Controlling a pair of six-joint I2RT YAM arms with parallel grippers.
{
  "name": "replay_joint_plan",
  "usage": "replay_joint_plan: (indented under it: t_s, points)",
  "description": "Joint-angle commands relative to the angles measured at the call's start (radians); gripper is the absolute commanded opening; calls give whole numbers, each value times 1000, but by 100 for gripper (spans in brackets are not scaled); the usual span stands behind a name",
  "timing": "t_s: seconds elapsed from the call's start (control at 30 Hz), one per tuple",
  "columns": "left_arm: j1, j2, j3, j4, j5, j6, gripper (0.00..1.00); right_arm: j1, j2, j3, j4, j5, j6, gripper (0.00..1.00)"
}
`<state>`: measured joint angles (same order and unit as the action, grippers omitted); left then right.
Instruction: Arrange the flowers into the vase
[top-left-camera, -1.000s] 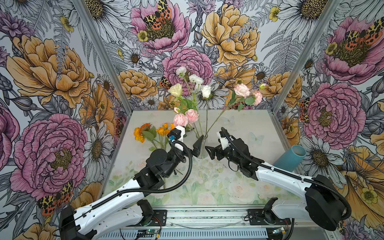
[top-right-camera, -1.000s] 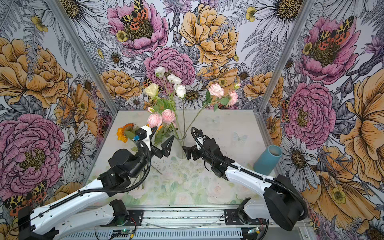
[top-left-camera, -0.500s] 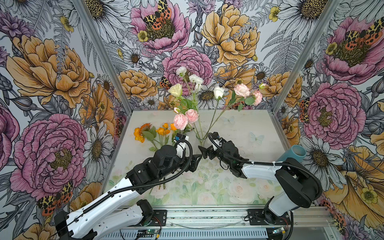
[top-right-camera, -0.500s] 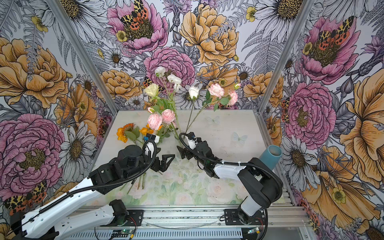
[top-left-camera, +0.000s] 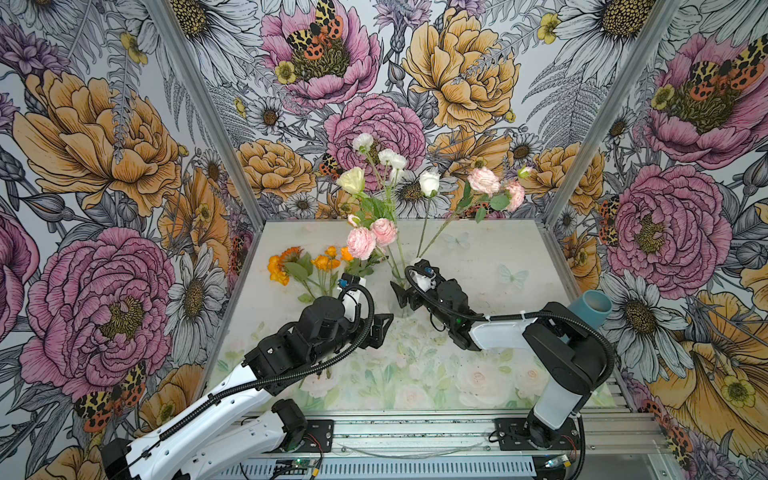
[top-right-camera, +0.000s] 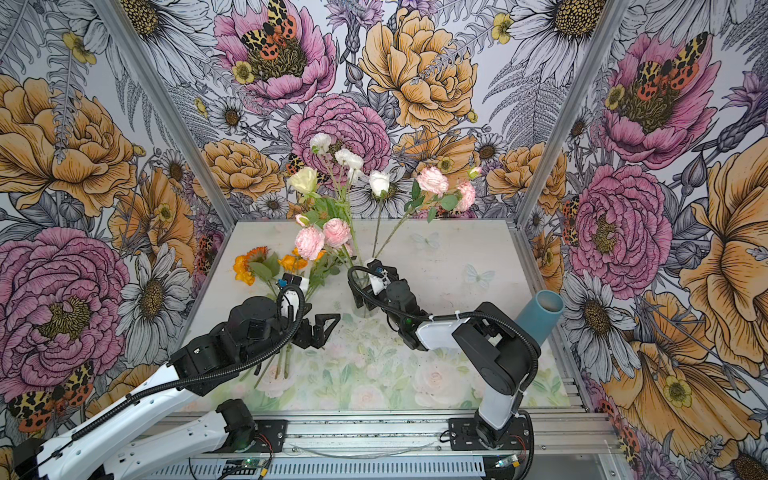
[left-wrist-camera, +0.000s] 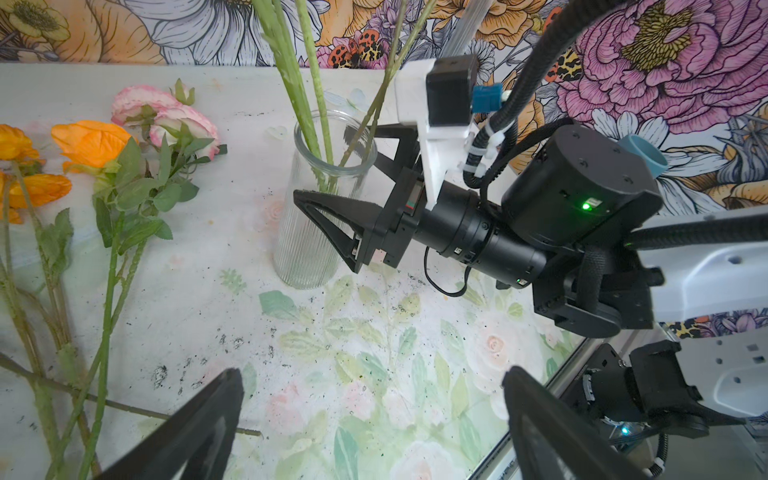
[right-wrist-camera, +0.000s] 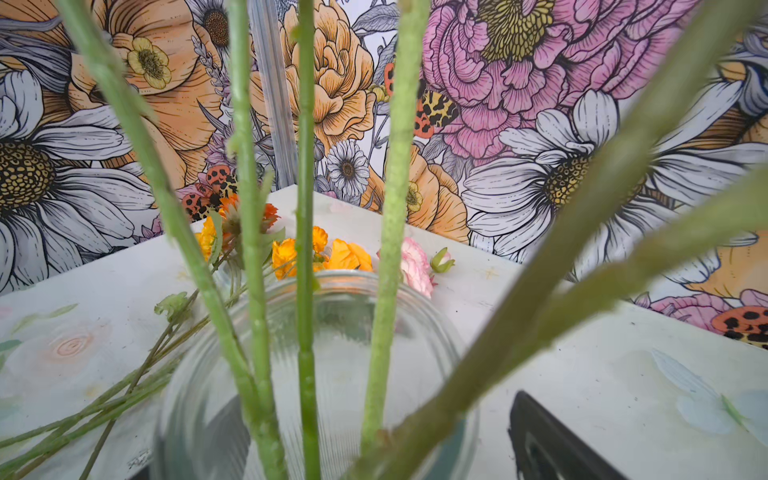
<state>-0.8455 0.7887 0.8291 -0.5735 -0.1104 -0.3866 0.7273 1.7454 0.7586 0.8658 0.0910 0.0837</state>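
Glass, ribbed and clear: the vase (top-left-camera: 397, 272) stands in the middle of the table (top-left-camera: 478, 266) in both top views, with white, cream and pink flowers (top-left-camera: 429, 182) fanning out of it. Orange and pink loose flowers (top-left-camera: 322, 262) lie flat to its left. The right gripper (top-left-camera: 401, 296) is spread wide with the vase between its jaws; the left gripper (top-right-camera: 326, 330) gapes nearby, nothing in it. From the left wrist, one right finger (left-wrist-camera: 349, 203) crosses the front of the vase (left-wrist-camera: 301, 253), the other passes behind; whether they touch the glass I cannot tell. From the right wrist, green stems (right-wrist-camera: 305, 249) rise out of the rim (right-wrist-camera: 353, 276), orange blooms (right-wrist-camera: 345, 255) lying beyond.
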Motion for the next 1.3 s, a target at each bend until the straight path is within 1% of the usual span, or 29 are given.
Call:
replay_joint_plan:
  t_s: [0.0, 0.17, 0.33, 0.4, 0.47, 0.5, 0.53, 0.8, 0.97, 1.13, 1.27]
  points:
    - [10, 3, -18, -6, 23, 3, 99, 5, 21, 45, 66, 40, -15, 100]
    - [26, 4, -30, -5, 17, 11, 99, 7, 18, 45, 73, 56, -11, 94]
    - [29, 12, -28, -5, 18, 24, 99, 7, 13, 48, 49, 52, -10, 86]
    - [30, 11, -30, -4, 16, 26, 99, 9, 10, 50, 44, 51, -10, 81]
    - [31, 6, -33, -5, 12, 28, 99, 10, 4, 51, 39, 43, -17, 71]
    - [34, 4, -32, -5, 12, 29, 99, 11, 2, 53, 33, 39, -21, 67]
    - [33, 2, -33, -5, 12, 29, 99, 10, -3, 54, 27, 36, -27, 65]
    - [42, -6, -34, -5, 12, 28, 99, 12, -39, 56, 5, 64, -89, 65]
    - [43, 4, -26, -2, 6, 35, 99, 6, -53, 118, -100, 66, -86, 63]
    - [43, 7, -24, -2, 3, 38, 99, 3, -39, 127, -38, 92, -119, 62]
    - [43, 7, -28, 3, -5, 37, 99, -19, -31, 156, -27, 100, -146, 62]
